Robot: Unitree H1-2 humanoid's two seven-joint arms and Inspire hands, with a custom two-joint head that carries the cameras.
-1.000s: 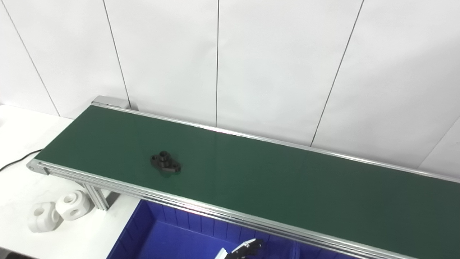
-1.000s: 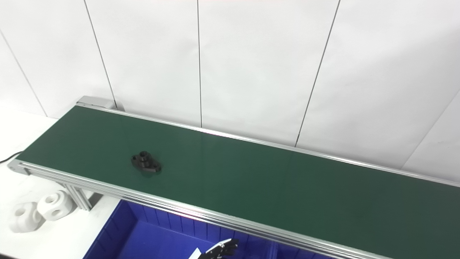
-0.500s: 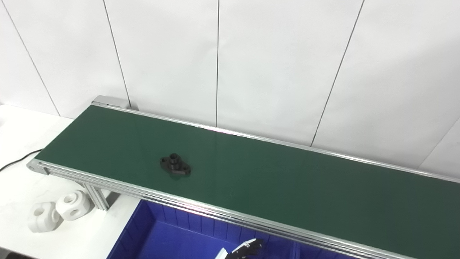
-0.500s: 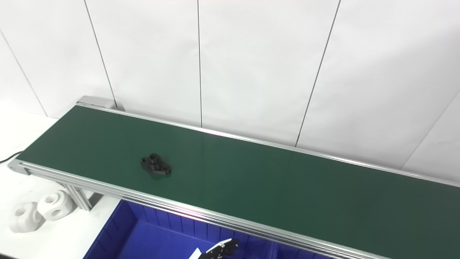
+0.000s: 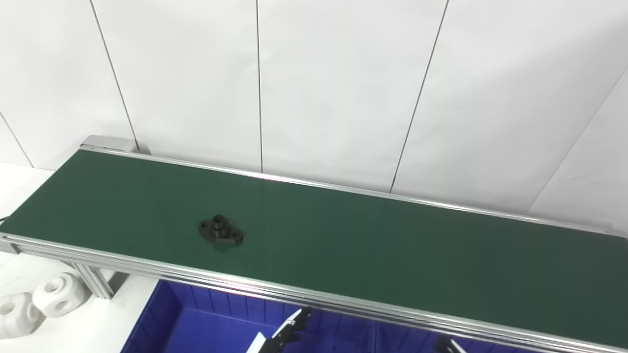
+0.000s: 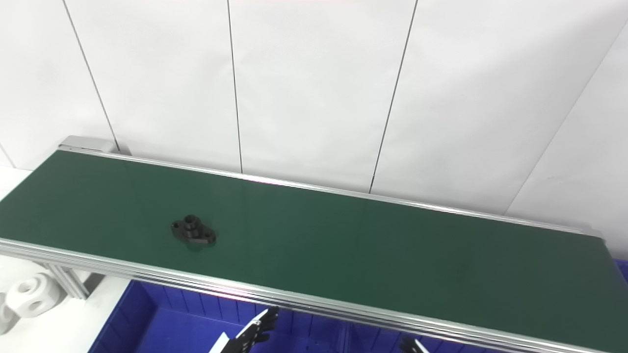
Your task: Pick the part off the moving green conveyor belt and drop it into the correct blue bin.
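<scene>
Fingertips of the left robot hand (image 5: 287, 329) and right robot hand (image 5: 444, 345) peek in at the near edge over the blue bin (image 5: 196, 318); whether they are open cannot be told. Farther, the black part (image 5: 221, 232) lies flat on the green belt (image 5: 392, 255), left of middle, its long side running left to right, knob up.

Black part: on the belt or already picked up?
On the belt. The black part lies flat on the green belt, untouched; the left hand sits low over the blue bin.
</scene>
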